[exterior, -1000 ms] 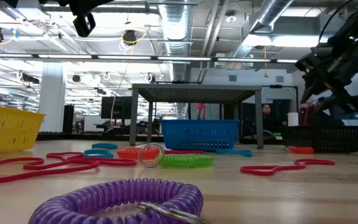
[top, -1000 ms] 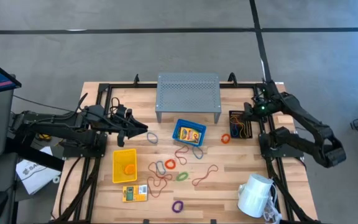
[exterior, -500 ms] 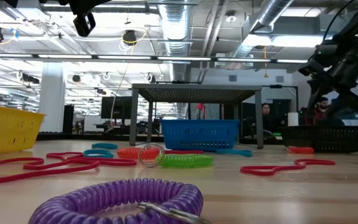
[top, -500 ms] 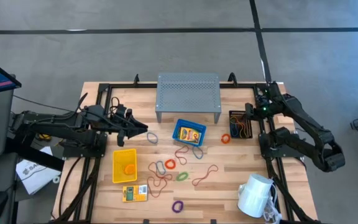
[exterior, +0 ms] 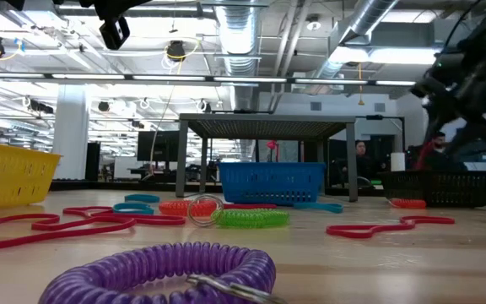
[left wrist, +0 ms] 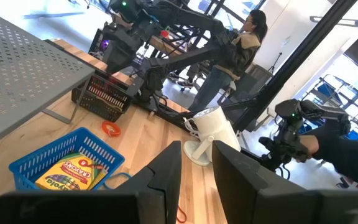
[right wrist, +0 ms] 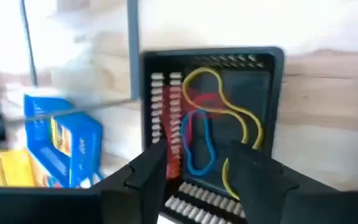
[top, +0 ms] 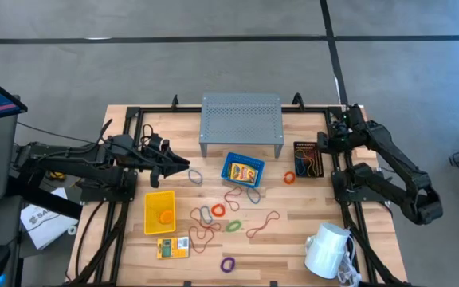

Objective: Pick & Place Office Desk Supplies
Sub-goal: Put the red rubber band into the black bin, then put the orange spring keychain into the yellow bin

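Note:
The black mesh bin (top: 308,160) holds yellow, blue and red loops (right wrist: 211,121). My right gripper (top: 326,144) hangs open above its far right side, holding nothing (right wrist: 197,180). The blue bin (top: 243,170) holds a yellow packet, and the yellow bin (top: 160,211) an orange loop. A second yellow packet (top: 173,248) lies flat at the near edge. Orange (top: 217,210), green (top: 233,226), red (top: 261,227), grey (top: 194,175) and purple (top: 228,264) loops lie flat on the wood. My left gripper (top: 185,168) waits open beside the grey loop (left wrist: 197,183).
The grey perforated riser (top: 241,119) stands at the far edge behind the blue bin. The white mug (top: 327,249) stands at the near right corner. A person (left wrist: 247,43) stands beyond the table's right side. Black frame rails run along both table sides.
My right gripper has drawn away from over the black mesh bin, toward the table's far right corner. It stays open. The left arm and all the supplies have kept still.

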